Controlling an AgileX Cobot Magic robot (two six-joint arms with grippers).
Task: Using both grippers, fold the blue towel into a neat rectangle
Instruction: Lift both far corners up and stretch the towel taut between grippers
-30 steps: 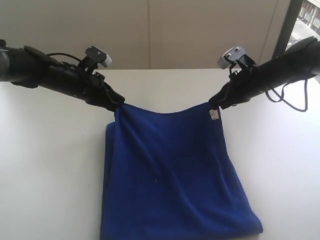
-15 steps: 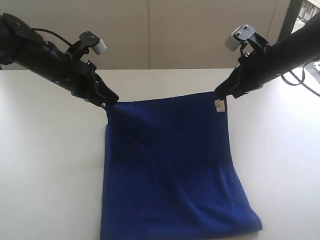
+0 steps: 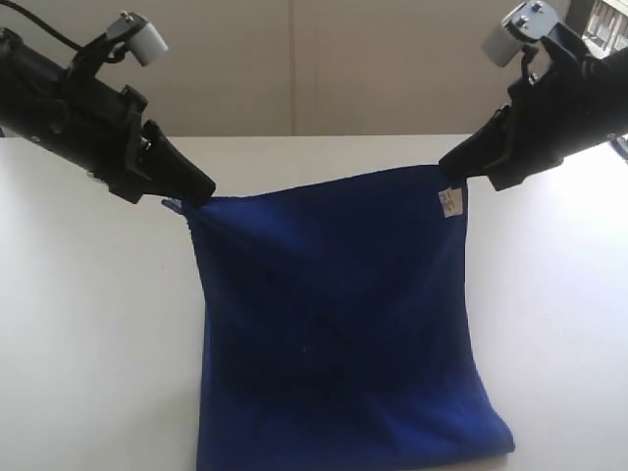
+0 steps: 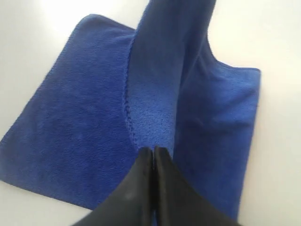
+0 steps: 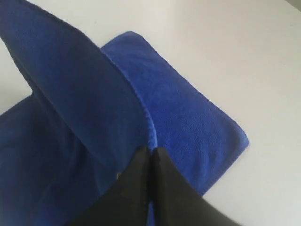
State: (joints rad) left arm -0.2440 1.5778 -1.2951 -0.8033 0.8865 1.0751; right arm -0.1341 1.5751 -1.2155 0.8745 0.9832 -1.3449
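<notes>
Left claw (image 3: 203, 193) and right claw (image 3: 449, 163) each clamped on 1 lifted corner of blue towel (image 3: 334, 324). Rest lies toward near tabletop (image 3: 78, 343) edge, long axis far-to-near. You carry held edge that way, both arms evenly.

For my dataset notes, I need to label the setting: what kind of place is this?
Likely a robot lab or test room: a white table, a plain panelled wall behind, and the left gripper and right gripper holding up a towel.
</notes>
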